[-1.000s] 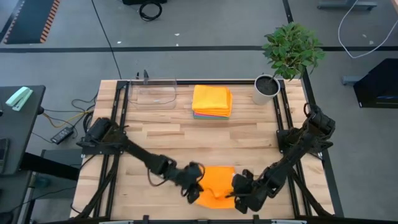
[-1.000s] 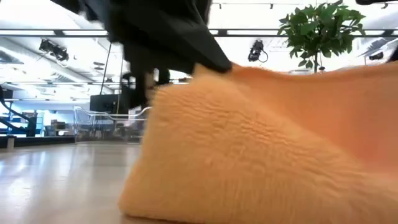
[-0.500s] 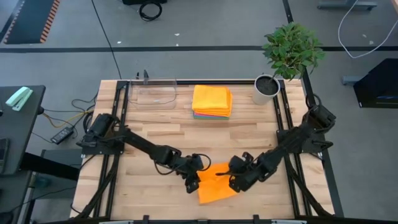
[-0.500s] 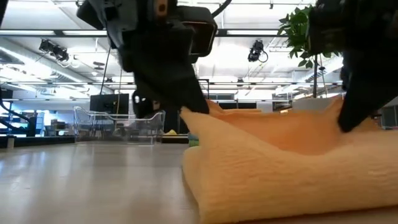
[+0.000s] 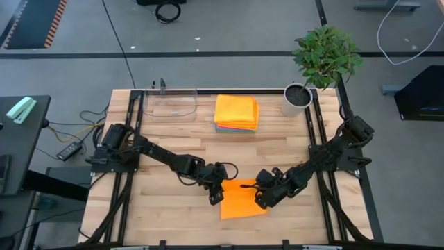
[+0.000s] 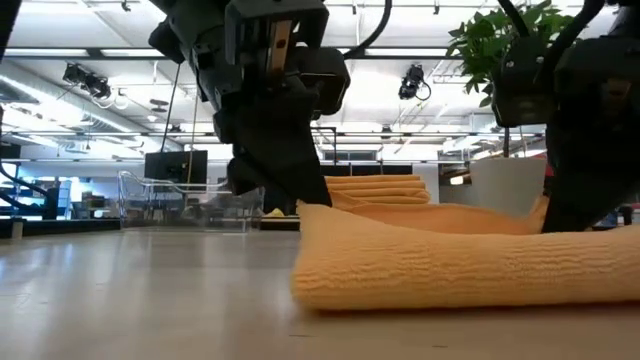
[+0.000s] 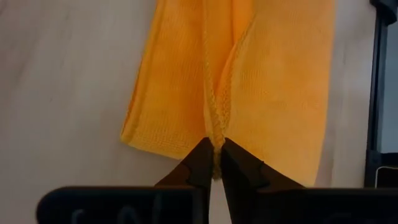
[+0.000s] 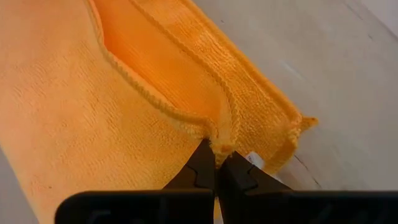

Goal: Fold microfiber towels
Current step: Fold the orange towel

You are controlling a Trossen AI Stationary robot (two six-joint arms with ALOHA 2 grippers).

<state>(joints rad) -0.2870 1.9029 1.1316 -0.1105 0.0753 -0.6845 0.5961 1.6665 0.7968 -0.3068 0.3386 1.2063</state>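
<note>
My own arms hide the orange towel's (image 5: 242, 200) far corners from above — the lower cloths in the stack (image 5: 236, 112) show only as thin edges.

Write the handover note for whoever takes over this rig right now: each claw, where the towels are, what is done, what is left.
Left claw: pinching an edge of the orange towel at the table's front.
Right claw: shut on that towel's opposite corner.
Towel: lies folded over on the table.
Stack of folded towels: at the back, beside the clear tray and potted plant.
Done: one fold laid down.
Left: release, finish folding, probably add it to the stack.
</note>
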